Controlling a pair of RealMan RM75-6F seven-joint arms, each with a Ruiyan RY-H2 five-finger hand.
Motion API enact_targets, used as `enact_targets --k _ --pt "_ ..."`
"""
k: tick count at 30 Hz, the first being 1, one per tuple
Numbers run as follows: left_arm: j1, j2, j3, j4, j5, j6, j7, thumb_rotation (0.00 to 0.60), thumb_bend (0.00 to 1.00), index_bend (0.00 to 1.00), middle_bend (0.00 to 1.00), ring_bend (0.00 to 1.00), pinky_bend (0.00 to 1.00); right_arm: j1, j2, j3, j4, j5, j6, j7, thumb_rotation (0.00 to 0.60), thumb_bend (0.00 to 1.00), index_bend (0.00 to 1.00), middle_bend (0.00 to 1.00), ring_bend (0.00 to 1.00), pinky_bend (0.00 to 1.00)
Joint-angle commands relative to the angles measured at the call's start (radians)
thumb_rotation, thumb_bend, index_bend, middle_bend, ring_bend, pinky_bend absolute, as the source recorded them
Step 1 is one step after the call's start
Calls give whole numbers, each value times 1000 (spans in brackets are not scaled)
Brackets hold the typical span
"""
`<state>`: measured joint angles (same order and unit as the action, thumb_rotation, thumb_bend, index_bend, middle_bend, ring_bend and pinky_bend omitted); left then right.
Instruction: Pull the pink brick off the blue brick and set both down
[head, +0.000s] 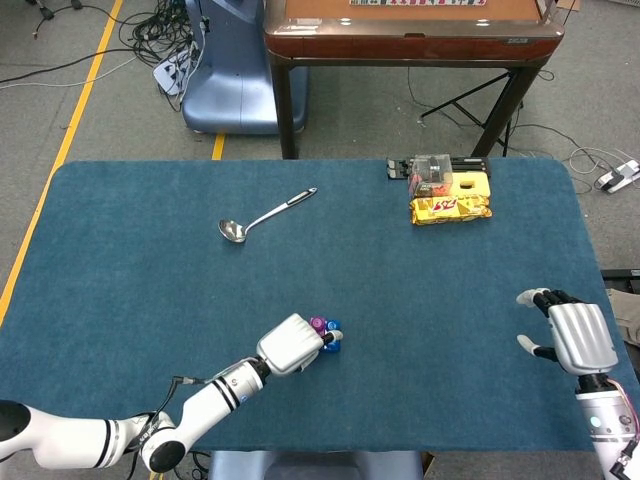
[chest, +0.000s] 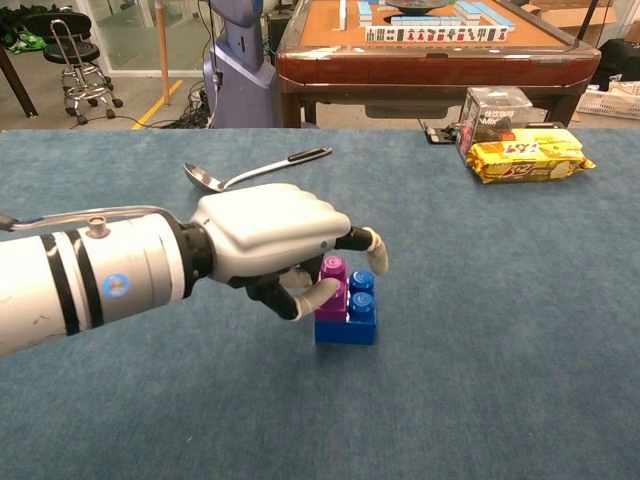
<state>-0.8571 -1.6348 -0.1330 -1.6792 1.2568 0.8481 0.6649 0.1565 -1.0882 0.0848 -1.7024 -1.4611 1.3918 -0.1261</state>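
While the head view shows only the white back of the left hand (head: 293, 345) covering most of the stacked bricks, the chest view shows its thumb (chest: 312, 293) against the near side of the pink brick (chest: 333, 296) and another finger (chest: 374, 250) curled over the top of the studs, so the fingers close around the pink brick, though whether they truly clamp it cannot be told. That pink brick sits on the left half of the blue brick (chest: 357, 318), which rests on the blue table cloth (chest: 500, 330) near the front middle. Only the head view shows the right hand (head: 572, 335), at the table's right edge, well apart from the bricks, fingers spread and holding nothing. Farther back, a metal ladle (head: 262, 216) lies on the cloth behind the left hand, bowl toward the left. At the far right of the table lies a yellow snack packet (head: 451, 208), with a clear plastic box (head: 431, 175) just behind it; the box holds small reddish items too blurred to name. Beyond the table stands a wooden mahjong table (chest: 420, 50), tiles on its top visible in both views.
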Motion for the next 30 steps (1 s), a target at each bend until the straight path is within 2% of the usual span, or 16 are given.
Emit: enact_targets --k 1,11,30 --pt "-11 -5 9 0 -31 3 34 600 617 297 1000 1000 1000 0 -1 -1 0 -1 0 0 600 0 425 449 419 613" --pt "-36 -4 26 -18 -124 23 107 600 617 317 1000 1000 1000 1 -11 -5 13 3 -5 8 600 0 425 449 419 613" --pt "-37 29 69 -29 -182 80 110 600 617 379 1000 1000 1000 12 -26 -8 26 4 -19 14 600 0 425 449 419 613"
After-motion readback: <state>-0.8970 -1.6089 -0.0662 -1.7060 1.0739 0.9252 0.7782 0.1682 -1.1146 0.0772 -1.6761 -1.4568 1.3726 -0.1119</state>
